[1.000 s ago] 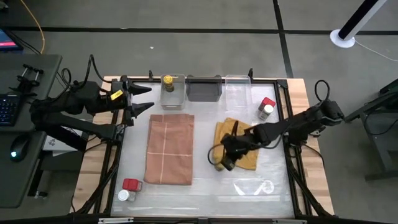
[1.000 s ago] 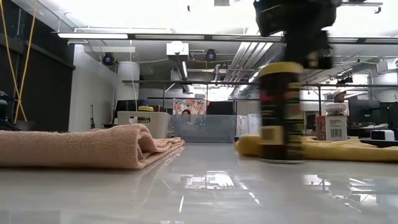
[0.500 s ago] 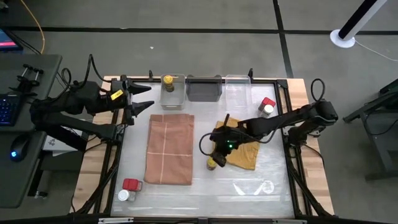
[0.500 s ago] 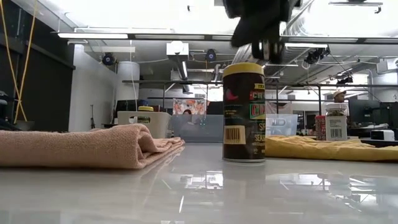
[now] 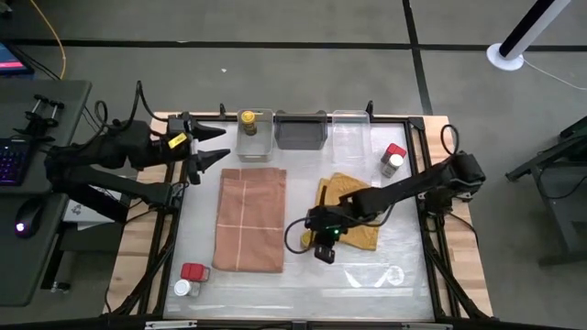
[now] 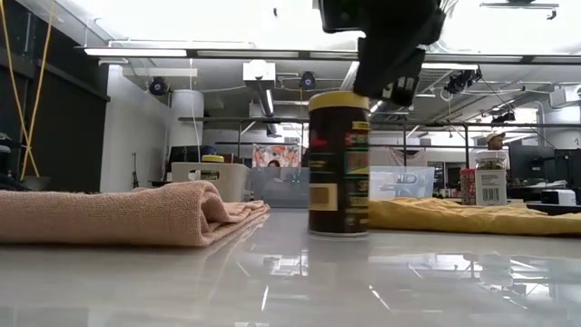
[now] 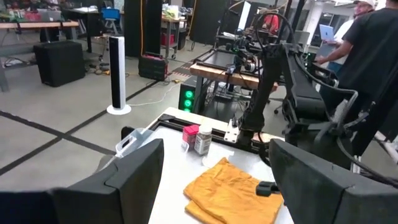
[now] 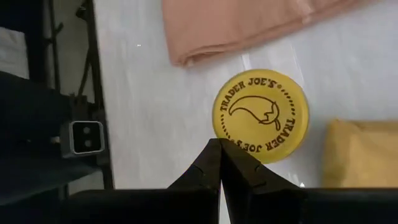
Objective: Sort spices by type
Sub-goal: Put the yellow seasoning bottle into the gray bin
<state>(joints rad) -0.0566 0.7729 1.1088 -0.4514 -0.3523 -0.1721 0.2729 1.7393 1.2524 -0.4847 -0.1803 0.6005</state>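
The right gripper (image 8: 219,149), clenched empty, hides most of the yellow-lidded jar (image 6: 338,163) from above, beside the mustard cloth (image 5: 353,203).

Two tins (image 5: 193,271) – shakers (image 5: 392,163) – jars (image 6: 339,163)

White table (image 5: 303,275) holds pink cloth (image 5: 249,218), mustard cloth (image 5: 353,215), spices (image 5: 191,278).

Grey concrete floor (image 5: 303,64) with dark seams, bright ceiling strip lights (image 6: 154,52), exposed ducts (image 6: 263,77)
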